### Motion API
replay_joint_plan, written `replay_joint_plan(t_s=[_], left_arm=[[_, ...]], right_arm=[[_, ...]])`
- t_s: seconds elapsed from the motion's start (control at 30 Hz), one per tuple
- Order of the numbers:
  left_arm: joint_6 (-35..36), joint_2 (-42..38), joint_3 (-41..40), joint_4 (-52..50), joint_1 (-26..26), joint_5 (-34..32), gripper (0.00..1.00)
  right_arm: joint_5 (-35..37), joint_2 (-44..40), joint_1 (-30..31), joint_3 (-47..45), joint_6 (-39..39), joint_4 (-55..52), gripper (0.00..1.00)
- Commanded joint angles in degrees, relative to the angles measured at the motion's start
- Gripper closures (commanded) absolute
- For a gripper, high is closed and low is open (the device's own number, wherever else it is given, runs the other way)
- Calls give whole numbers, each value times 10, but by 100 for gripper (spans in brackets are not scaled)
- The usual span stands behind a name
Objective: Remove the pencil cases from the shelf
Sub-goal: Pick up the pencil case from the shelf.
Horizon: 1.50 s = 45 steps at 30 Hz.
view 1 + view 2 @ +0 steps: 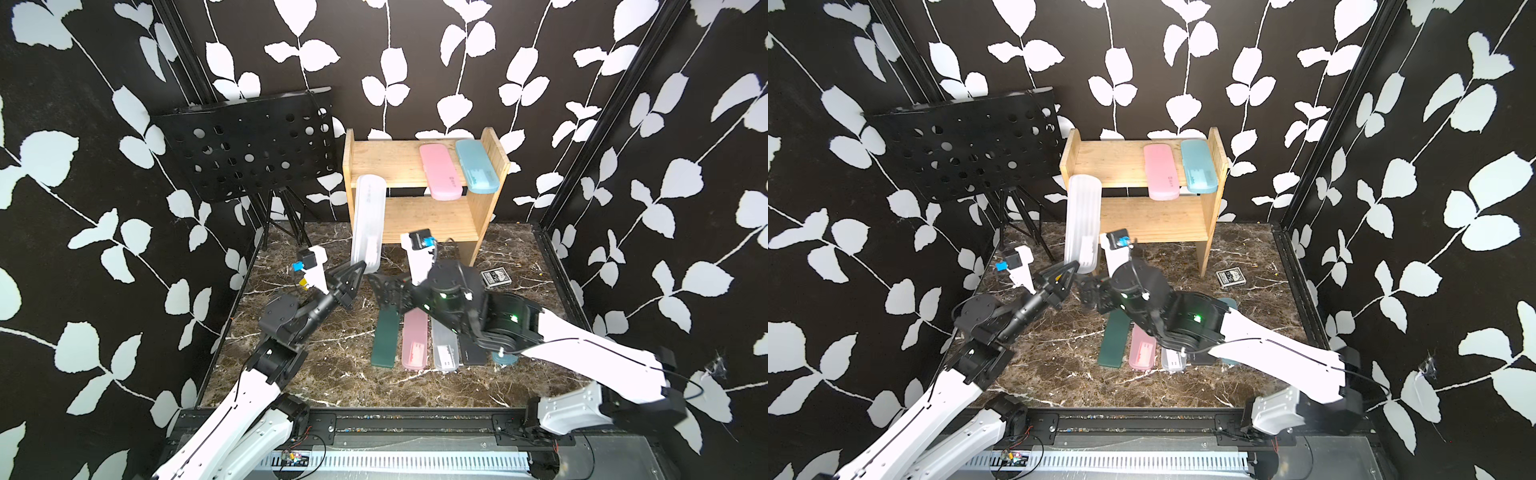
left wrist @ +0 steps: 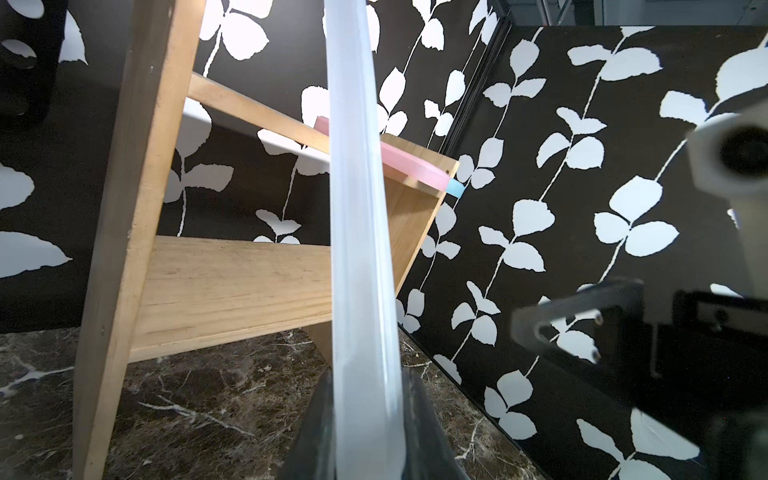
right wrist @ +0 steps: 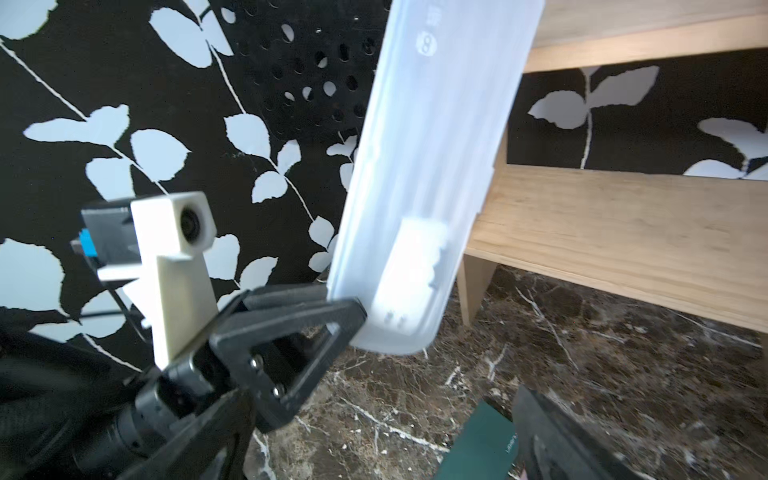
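Gripping the lower end of a long frosted clear plastic pencil case (image 1: 368, 224) in my left gripper (image 1: 358, 271), jaws pinched tight on it, I hold it nearly upright before the left side of the light pine two-tier shelf (image 1: 419, 218). My right gripper (image 1: 388, 291) hangs spread wide, holding nothing, above the dark green case (image 1: 384, 338) on the marble floor. A pink case (image 1: 440, 172) and a light blue case (image 1: 476, 166) lie on the top tier.
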Motion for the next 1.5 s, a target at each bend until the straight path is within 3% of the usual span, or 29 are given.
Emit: replay_joint_plan(t_s=[0.0, 0.37, 0.63, 0.9, 1.0, 1.13, 1.47], left_arm=[[16, -35, -15, 4, -3, 9, 100], [15, -89, -1, -72, -3, 7, 100], [10, -105, -2, -81, -3, 20, 100], [1, -109, 10, -86, -3, 53, 100], [1, -112, 14, -88, -3, 56, 100], [4, -116, 17, -97, -3, 53, 100], [16, -126, 1, -119, -3, 44, 100]], right_arm=[[-12, 24, 0, 47, -9, 47, 1], [-26, 118, -41, 155, 16, -5, 1], [-115, 146, -98, 136, 76, 16, 1], [-227, 121, -145, 41, 142, 102, 1], [-236, 118, -152, 29, 149, 114, 1], [-223, 110, -152, 27, 148, 110, 5], [-196, 103, -150, 25, 153, 72, 31]])
